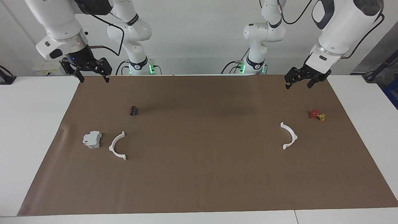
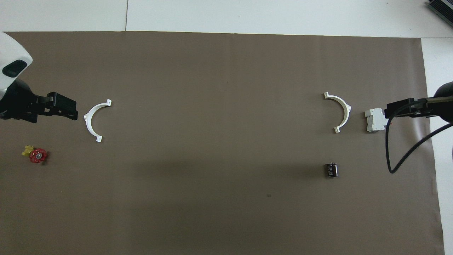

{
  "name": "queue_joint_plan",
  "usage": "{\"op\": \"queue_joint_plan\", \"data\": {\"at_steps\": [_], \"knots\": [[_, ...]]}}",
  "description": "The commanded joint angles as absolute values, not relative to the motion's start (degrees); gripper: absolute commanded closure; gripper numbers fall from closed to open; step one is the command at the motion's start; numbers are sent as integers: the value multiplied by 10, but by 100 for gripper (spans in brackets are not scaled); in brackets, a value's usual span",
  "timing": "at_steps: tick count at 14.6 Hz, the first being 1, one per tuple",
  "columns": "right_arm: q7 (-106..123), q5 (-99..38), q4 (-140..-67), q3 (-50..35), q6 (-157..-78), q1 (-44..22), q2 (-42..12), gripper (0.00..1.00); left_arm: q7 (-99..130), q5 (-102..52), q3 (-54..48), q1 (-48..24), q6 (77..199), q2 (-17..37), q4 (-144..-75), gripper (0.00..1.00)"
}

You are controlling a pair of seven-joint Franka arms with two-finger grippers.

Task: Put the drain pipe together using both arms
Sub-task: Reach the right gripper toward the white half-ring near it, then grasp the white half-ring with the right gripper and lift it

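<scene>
We are holding both arms up in the air, with nothing grasped. Our left gripper (image 1: 299, 83) is hanging over the brown mat (image 1: 202, 174) at the left arm's end of the tabletop (image 1: 34, 124), its jaws released and spread apart. Our right gripper (image 1: 92, 75) is hanging over the mat's edge at the right arm's end, its jaws likewise released and wide apart.

The drain pipe is lying in two separate pieces, well apart from each other. One half-ring (image 1: 289, 136) is resting flat on the mat toward the left arm's end, untouched, with the small red-and-yellow valve (image 1: 317, 114) near it, closer to the robots and closer to the mat's edge. The other half-ring (image 1: 118, 146) is resting flat toward the right arm's end, just beside the grey-white boxy block (image 1: 92, 139), not touching it. A small dark cylinder (image 1: 134, 110) is lying nearer to the robots than that half-ring. The two half-rings are facing each other with their open sides turned toward the middle of the mat.

In the overhead view we are seeing the right gripper (image 2: 403, 109) covering part of the block (image 2: 374, 120), while the left gripper (image 2: 67, 108) is appearing just beside its half-ring (image 2: 91, 118).
</scene>
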State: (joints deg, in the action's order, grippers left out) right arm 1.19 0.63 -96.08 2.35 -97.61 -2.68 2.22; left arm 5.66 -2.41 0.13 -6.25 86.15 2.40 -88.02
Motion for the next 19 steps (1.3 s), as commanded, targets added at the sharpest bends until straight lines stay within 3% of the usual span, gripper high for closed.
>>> {"op": "queue_joint_plan", "data": {"at_steps": [1, 8, 12, 16, 19], "knots": [[97, -13, -991, 22, -1061, -22, -17, 0, 48, -30, -1, -56, 862, 17, -885, 0], [306, -66, -989, 19, -1266, -11, -195, 0, 48, -30, -1, -56, 863, 17, -887, 0], [353, -66, -1039, 20, -1342, 6, -224, 0, 48, -30, -1, -56, 863, 17, -887, 0], [367, -67, -1062, 20, -1364, 19, -235, 1, 48, -30, -1, -56, 865, 13, -889, 0], [363, -67, -1085, 20, -1394, 19, -238, 11, 48, -29, -1, -56, 865, 13, -890, 0]]}}
